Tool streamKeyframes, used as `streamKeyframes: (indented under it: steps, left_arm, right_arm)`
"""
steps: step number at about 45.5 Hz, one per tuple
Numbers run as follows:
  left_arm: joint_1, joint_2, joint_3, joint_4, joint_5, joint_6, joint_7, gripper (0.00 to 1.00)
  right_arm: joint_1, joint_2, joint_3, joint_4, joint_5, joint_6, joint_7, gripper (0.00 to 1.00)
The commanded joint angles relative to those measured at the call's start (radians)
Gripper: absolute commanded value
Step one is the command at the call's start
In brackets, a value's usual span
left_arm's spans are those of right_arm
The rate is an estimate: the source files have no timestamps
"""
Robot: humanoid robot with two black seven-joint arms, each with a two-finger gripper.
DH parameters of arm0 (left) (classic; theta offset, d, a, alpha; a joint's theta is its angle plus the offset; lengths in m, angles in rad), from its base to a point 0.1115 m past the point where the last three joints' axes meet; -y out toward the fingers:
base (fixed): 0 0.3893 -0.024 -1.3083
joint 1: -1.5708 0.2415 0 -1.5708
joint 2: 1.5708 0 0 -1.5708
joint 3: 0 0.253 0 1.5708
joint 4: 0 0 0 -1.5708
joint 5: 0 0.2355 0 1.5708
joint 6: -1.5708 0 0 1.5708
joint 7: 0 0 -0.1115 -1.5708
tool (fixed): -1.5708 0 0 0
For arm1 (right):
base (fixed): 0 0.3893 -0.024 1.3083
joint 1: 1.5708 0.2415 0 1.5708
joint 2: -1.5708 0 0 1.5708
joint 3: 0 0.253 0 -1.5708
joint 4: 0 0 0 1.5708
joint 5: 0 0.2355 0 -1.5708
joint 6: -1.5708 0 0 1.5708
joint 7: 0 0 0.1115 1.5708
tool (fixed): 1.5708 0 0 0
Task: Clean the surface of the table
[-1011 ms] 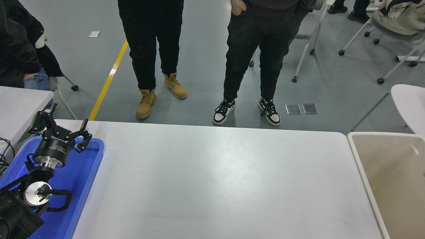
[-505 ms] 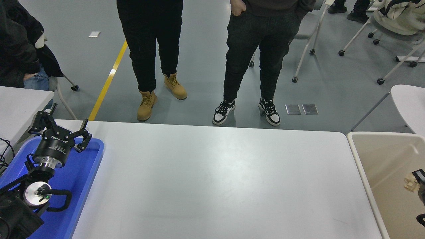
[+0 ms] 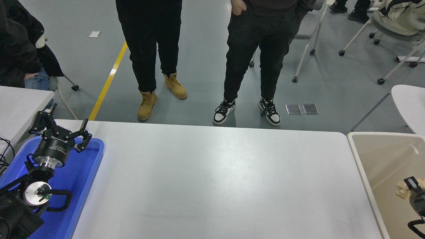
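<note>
The table surface [image 3: 215,179] is a wide glossy white top with nothing lying on it. My right gripper [image 3: 409,187] comes in at the right edge, low over the beige bin [image 3: 365,166], and is shut on a small crumpled beige paper wad [image 3: 402,191]; most of that arm is out of frame. My left gripper [image 3: 69,115] is parked at the lower left above the blue tray [image 3: 94,156], its fingers spread open with nothing between them.
Two people stand at the table's far side, one in tan boots [image 3: 147,105], one in black-and-white sneakers [image 3: 224,112]. A third person [image 3: 20,49] sits at the upper left beside a smaller white table [image 3: 16,106]. Wheeled chairs [image 3: 382,36] stand at the back right.
My right gripper has come into view at the right edge with the paper wad and moved left and down over the bin. The left arm has not moved.
</note>
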Motion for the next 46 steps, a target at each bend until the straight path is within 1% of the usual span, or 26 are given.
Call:
streamKeyframes:
  steps: [1, 4, 8, 12, 15, 26, 33, 38, 46]
  left_arm:
    - [0.0, 0.0, 0.0, 0.0, 0.0, 0.0, 0.0, 1.0]
    - [0.0, 0.0, 0.0, 0.0, 0.0, 0.0, 0.0, 1.0]
    - [0.0, 0.0, 0.0, 0.0, 0.0, 0.0, 0.0, 1.0]
    - [0.0, 0.0, 0.0, 0.0, 0.0, 0.0, 0.0, 1.0]
    - [0.0, 0.0, 0.0, 0.0, 0.0, 0.0, 0.0, 1.0]
    - [0.0, 0.0, 0.0, 0.0, 0.0, 0.0, 0.0, 1.0]
    - [0.0, 0.0, 0.0, 0.0, 0.0, 0.0, 0.0, 1.0]
    - [0.0, 0.0, 0.0, 0.0, 0.0, 0.0, 0.0, 1.0]
    - [0.0, 0.0, 0.0, 0.0, 0.0, 0.0, 0.0, 1.0]
  right_arm:
    - [-0.001, 0.005, 0.0, 0.003, -0.001, -0.025, 0.002, 0.41]
    - [-0.002, 0.005, 0.0, 0.003, -0.001, -0.025, 0.003, 0.54]
    - [-0.002, 0.005, 0.002, 0.004, -0.001, -0.025, 0.003, 0.73]
    - [-0.002, 0.005, 0.002, 0.008, -0.001, -0.023, 0.003, 0.85]
    - [0.001, 0.005, 0.002, 0.015, 0.0, -0.022, 0.002, 0.96]
    - [0.08, -0.009, 0.003, 0.031, 0.0, -0.007, 0.002, 0.99]
    - [0.156, -0.07, 0.02, 0.072, 0.0, -0.014, 0.012, 0.99]
    - [0.223, -0.09, 0.095, 0.101, 0.0, -0.014, 0.012, 0.99]
    - [0.334, -0.101, 0.255, 0.097, 0.0, -0.014, 0.005, 0.99]
